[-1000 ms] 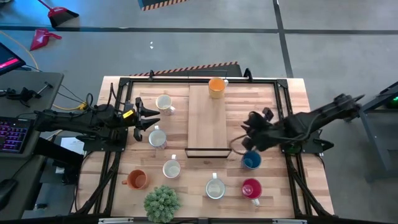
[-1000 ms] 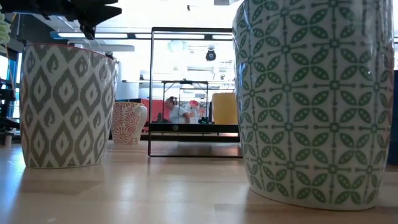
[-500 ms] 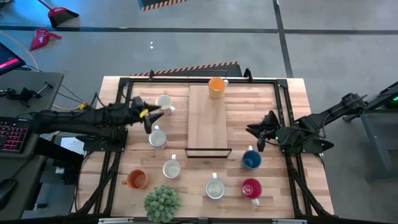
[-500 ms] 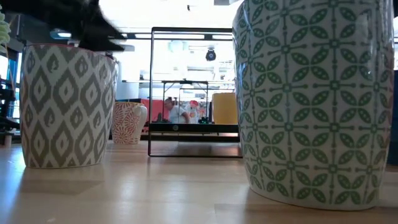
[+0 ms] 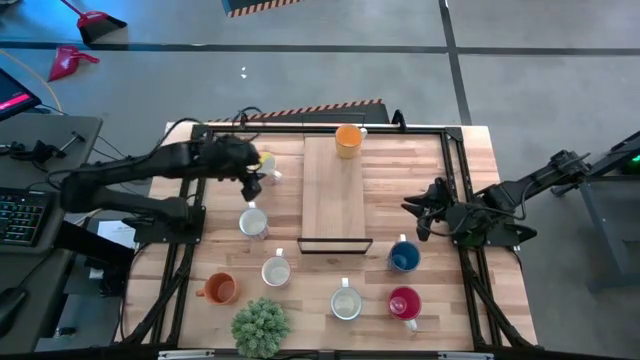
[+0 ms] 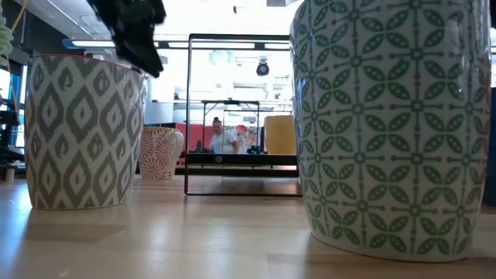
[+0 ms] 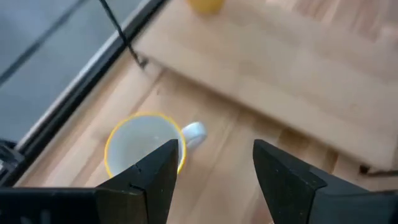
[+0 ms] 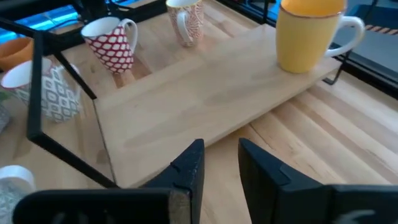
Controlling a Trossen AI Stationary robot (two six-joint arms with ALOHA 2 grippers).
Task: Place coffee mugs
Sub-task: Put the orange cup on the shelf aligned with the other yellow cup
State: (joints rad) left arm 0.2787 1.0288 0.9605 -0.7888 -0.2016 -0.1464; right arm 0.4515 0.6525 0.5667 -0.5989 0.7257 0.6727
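A: Where are the coffee mugs found?

B: Eight are seen from above on the tabletop (image 5: 480, 160). An orange mug (image 5: 348, 139) stands at the far end of the raised wooden board (image 5: 334, 190). A cream mug (image 5: 266, 164) sits left of the board near the far edge, with another white mug (image 5: 253, 222) nearer, also left of the board. A third white mug (image 5: 276, 271) lies below the board's near left corner, and a fourth (image 5: 346, 303) is placed toward the front edge. A second orange mug (image 5: 218, 289) is set at the front left, just beside the green spiky plant ball (image 5: 261, 326). The blue mug (image 5: 404, 257) is found right of the board's near end, and the red-pink mug (image 5: 405, 303) nearer the front.

A: How is the left gripper placed?

B: The left gripper (image 5: 252, 170) is held over the cream mug. In its wrist view the jaws are seen spread well apart, with nothing between them, and that mug (image 7: 145, 146) is seen just below and to one side.

A: And the right gripper?

B: The right gripper (image 5: 418, 218) is held above bare tabletop right of the board, near the blue mug but apart from it. Its jaws are seen slightly apart, and nothing is gripped.
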